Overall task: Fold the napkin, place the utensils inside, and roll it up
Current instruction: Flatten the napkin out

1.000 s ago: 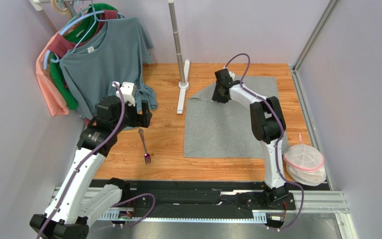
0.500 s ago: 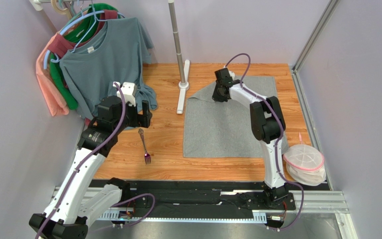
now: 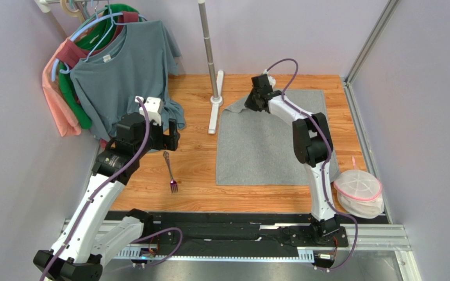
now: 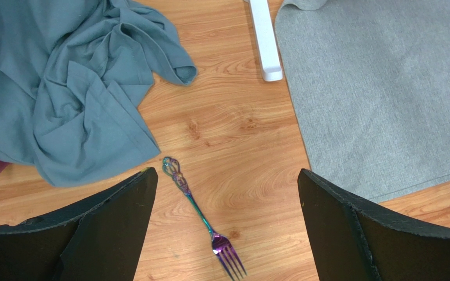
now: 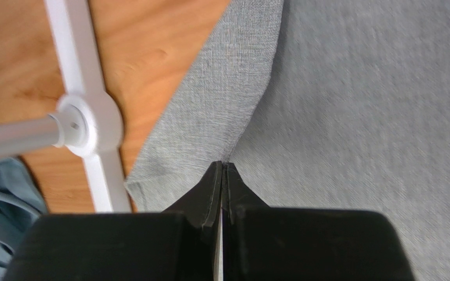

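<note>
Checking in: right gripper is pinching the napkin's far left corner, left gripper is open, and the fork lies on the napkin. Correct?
No. The fork lies on the wooden table, left of the napkin and not touching it; the left wrist view shows this. The right gripper does pinch the napkin's far left corner, and the left gripper is open.
</note>
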Robot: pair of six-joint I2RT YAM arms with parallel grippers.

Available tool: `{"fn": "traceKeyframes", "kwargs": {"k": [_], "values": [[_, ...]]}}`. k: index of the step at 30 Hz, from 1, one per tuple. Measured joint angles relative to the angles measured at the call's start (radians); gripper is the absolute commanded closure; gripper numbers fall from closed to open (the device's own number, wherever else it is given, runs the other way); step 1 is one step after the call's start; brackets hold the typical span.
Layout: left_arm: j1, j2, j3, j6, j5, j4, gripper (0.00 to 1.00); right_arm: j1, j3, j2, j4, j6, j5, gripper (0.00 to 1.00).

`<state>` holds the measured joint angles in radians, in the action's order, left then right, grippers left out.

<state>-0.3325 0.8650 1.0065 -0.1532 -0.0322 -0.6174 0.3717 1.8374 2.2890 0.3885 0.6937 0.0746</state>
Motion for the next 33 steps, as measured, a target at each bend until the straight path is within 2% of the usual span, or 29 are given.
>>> {"fn": "traceKeyframes", "kwargs": {"k": [7, 12, 19, 22, 23, 25, 30, 33], "values": [[-0.002, 0.005, 0.0, 0.003, -0.011, 0.0, 0.01, 0.0, 0.06, 0.092, -0.198, 0.152, -0.016, 1.0], [-0.003, 0.009, 0.0, 0.003, -0.026, -0.001, 0.01, 0.0, 0.074, 0.185, -0.409, 0.259, -0.052, 1.0], [-0.006, 0.014, 0.0, 0.003, -0.033, -0.001, 0.01, 0.0, 0.229, 0.36, -0.623, 0.37, -0.103, 0.95], [-0.006, 0.015, 0.0, 0.004, -0.038, -0.001, 0.01, 0.0, 0.236, 0.373, -0.695, 0.394, -0.103, 0.73], [-0.006, 0.015, 0.0, 0.004, -0.039, -0.001, 0.01, 0.0, 0.236, 0.374, -0.721, 0.401, -0.103, 0.54], [-0.006, 0.016, 0.0, 0.004, -0.041, -0.001, 0.01, 0.0, 0.237, 0.374, -0.774, 0.412, -0.106, 0.41], [-0.007, 0.02, 0.0, 0.004, -0.041, -0.001, 0.01, 0.0, 0.235, 0.371, -0.881, 0.386, -0.134, 0.37], [-0.007, 0.021, 0.0, 0.004, -0.041, -0.001, 0.01, 0.0, 0.128, 0.306, -0.907, 0.348, -0.142, 0.37]]}}
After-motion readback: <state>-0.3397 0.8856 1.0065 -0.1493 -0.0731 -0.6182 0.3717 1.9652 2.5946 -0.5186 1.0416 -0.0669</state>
